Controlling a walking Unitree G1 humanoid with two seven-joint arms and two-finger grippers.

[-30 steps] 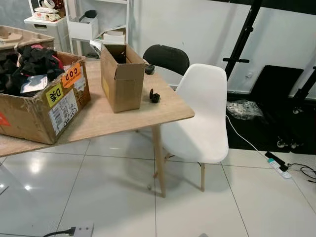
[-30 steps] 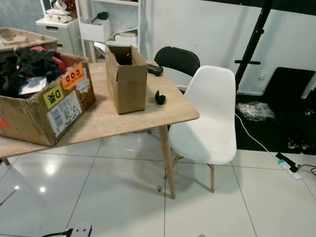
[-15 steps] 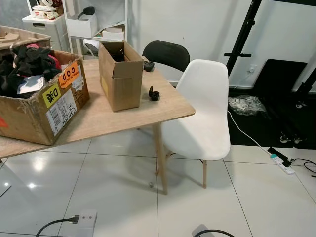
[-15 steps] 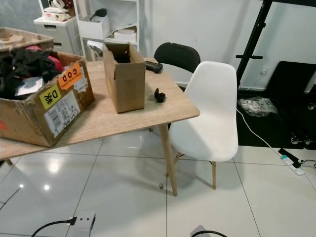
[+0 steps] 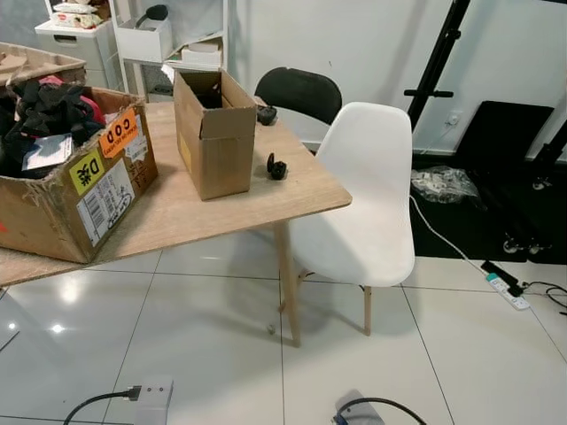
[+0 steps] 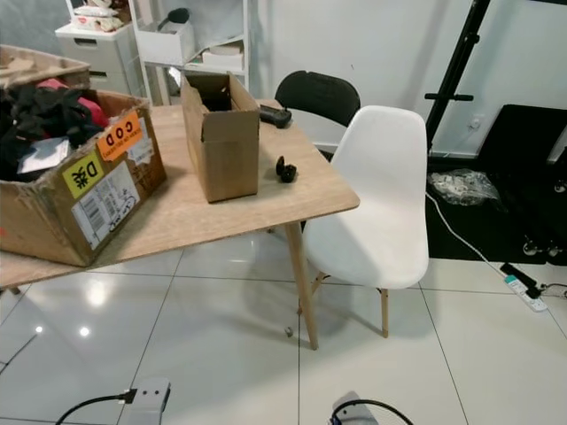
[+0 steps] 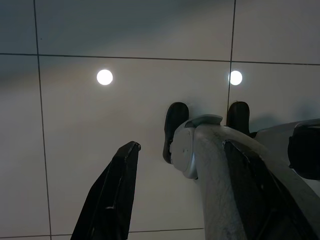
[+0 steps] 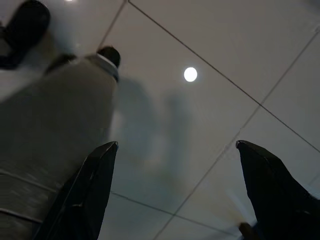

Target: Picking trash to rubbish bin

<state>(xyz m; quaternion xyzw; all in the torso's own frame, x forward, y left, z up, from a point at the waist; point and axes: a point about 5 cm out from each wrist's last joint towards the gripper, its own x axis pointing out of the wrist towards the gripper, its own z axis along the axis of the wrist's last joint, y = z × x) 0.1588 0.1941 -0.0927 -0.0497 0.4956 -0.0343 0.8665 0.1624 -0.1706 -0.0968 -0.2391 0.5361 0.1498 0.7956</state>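
1. Left eye view: a wooden table [image 5: 204, 208] fills the upper left, bearing a big box [image 5: 66, 190] of dark clothes at the far left and a small box [image 5: 215, 133] standing open at upper centre. A small black object [image 5: 276, 166] lies on the table just beside the small box, and another [image 5: 267, 114] sits near the far edge. A white chair [image 5: 368, 208] stands at centre right, with a black chair [image 5: 299, 93] behind it. A clear bag [image 5: 440, 184] lies on the dark floor at right; this may be the trash, though I cannot be sure. I see no bin, so I judge the task barely begun: nothing is held and both finding and carrying remain.

2. Right eye view: the same scene. The robot's own arm shows at lower left, and a white power strip lies on the tiles at the right edge.

3. Left wrist view: unlike the eye views, this looks down on tile and the robot's own leg and feet. The left gripper [image 7: 180, 192] hangs idle, fingers apart and empty.

4. Right wrist view: again tile and a grey leg at the left. The right gripper [image 8: 182, 192] hangs with fingers wide apart, holding nothing.
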